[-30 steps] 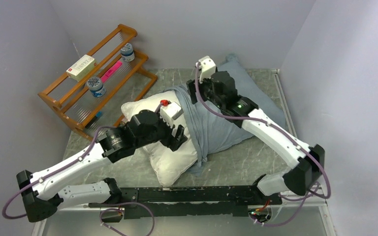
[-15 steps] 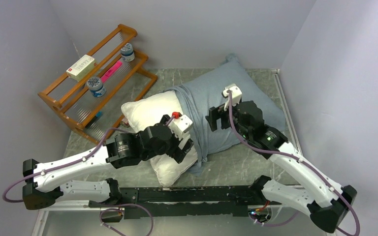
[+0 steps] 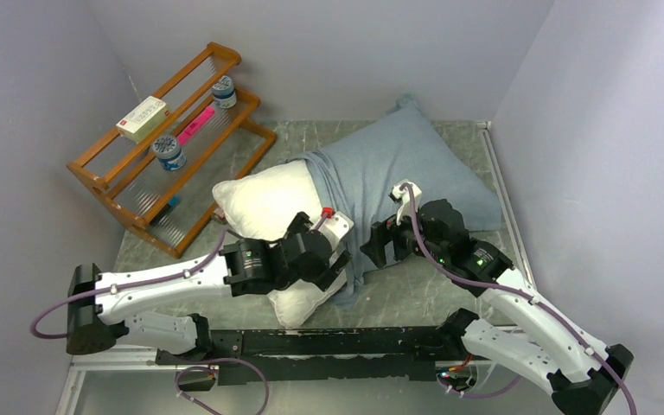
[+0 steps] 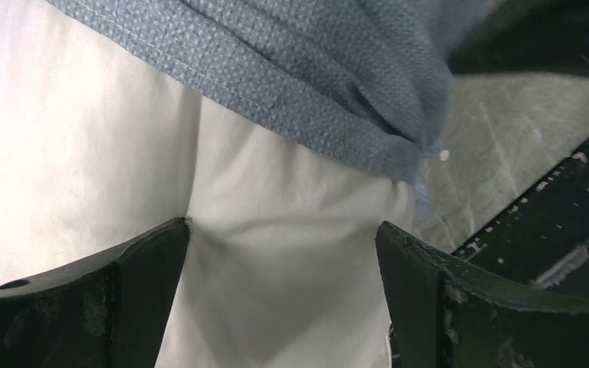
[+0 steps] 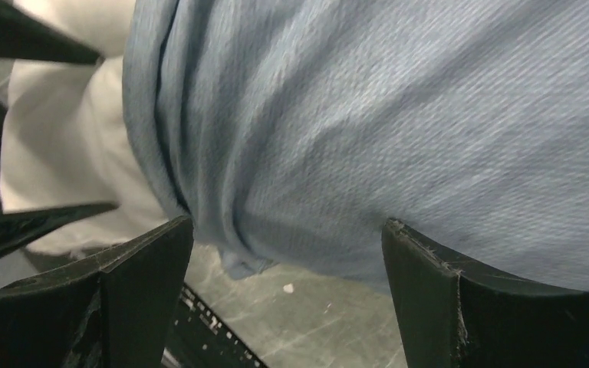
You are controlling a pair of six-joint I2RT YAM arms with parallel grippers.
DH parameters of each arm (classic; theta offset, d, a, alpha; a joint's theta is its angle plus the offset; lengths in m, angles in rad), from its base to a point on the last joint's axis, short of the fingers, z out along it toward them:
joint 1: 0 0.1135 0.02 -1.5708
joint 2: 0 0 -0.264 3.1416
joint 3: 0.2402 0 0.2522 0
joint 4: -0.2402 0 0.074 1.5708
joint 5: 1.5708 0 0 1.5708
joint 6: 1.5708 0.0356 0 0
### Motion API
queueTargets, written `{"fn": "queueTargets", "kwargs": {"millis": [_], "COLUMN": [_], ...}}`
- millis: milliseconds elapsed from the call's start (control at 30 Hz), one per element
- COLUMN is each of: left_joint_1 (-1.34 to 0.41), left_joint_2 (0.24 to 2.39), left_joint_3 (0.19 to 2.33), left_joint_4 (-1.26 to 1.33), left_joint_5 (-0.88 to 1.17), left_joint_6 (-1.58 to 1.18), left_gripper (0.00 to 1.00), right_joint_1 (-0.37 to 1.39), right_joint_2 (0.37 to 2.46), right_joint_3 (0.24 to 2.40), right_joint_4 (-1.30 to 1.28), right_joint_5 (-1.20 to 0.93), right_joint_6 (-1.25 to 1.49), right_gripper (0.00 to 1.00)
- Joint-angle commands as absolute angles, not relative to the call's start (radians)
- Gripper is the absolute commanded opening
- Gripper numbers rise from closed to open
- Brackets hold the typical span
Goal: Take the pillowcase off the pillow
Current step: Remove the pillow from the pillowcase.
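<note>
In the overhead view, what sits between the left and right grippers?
The bunched open edge of the pillowcase lies between the left gripper and the right gripper, draped against the pillow; the top view shows it.

Overhead, plus wrist close-ups on pillowcase [image 5: 399,115]

No legible text, no readable labels
</note>
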State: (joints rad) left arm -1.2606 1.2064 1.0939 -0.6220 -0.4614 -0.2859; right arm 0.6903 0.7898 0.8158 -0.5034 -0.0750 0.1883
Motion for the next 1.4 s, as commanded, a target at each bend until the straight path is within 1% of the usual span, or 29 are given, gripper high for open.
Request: {"fn": "queueTargets", "kwargs": {"millis": [0,100,167,233,333,433,500,667,700,767,867,933,1067,1233,1300,1333,1367], "left_joint_1": [-1.264,-1.259,-1.249,-1.235,-1.216,-1.203,-1.195,-1.182,-1.179,-1.173,-1.162,-1.152,-1.119,-1.029,-0.997,-0.983,-0.969], "left_joint_2": [1.253,1.270,1.288,1.305,1.319,1.317,1.308,1.275,1.265,1.247,1.220,1.207,1.184,1.156,1.145,1.139,1.132], "left_joint_3": [1.057,1.014,0.994,0.984,0.973,0.965,0.961,0.953,0.951,0.947,0.944,0.952,0.979,1.021,1.038,1.044,1.046], "left_joint_4": [-0.662,-0.619,-0.598,-0.577,-0.540,-0.520,-0.514,-0.501,-0.500,-0.497,-0.495,-0.506,-0.546,-0.593,-0.612,-0.618,-0.620], "left_joint_5": [-0.599,-0.621,-0.625,-0.615,-0.587,-0.575,-0.570,-0.556,-0.556,-0.559,-0.555,-0.560,-0.588,-0.574,-0.568,-0.566,-0.564], "left_joint_6": [-0.375,-0.390,-0.392,-0.386,-0.373,-0.364,-0.359,-0.345,-0.344,-0.343,-0.338,-0.331,-0.306,-0.253,-0.234,-0.226,-0.216], "left_gripper": [0.97,0.97,0.95,0.91,0.81,0.67,0.55,0.29,0.22,0.06,0.05,0.05,0.05,0.05,0.05,0.05,0.05], "right_joint_1": [0.688,0.690,0.690,0.689,0.690,0.689,0.689,0.689,0.690,0.690,0.690,0.689,0.689,0.685,0.682,0.678,0.676], "right_joint_2": [0.774,0.786,0.809,0.835,0.854,0.861,0.877,0.927,0.937,0.958,0.996,1.021,1.058,1.092,1.099,1.100,1.100], "right_joint_3": [0.790,0.772,0.757,0.735,0.687,0.648,0.633,0.604,0.603,0.603,0.616,0.636,0.694,0.767,0.794,0.803,0.812], "right_joint_4": [-0.499,-0.479,-0.456,-0.421,-0.342,-0.295,-0.280,-0.223,-0.213,-0.185,-0.153,-0.154,-0.175,-0.211,-0.237,-0.243,-0.254], "right_joint_5": [-0.217,-0.291,-0.366,-0.407,-0.407,-0.335,-0.288,-0.207,-0.195,-0.178,-0.160,-0.134,-0.049,0.034,0.075,0.087,0.108], "right_joint_6": [0.224,0.224,0.217,0.226,0.258,0.281,0.287,0.300,0.300,0.299,0.285,0.266,0.225,0.188,0.173,0.166,0.161], "right_gripper": [0.95,0.96,0.96,1.00,1.00,1.00,0.99,0.96,0.95,0.92,0.87,0.80,0.58,0.34,0.21,0.18,0.12]}}
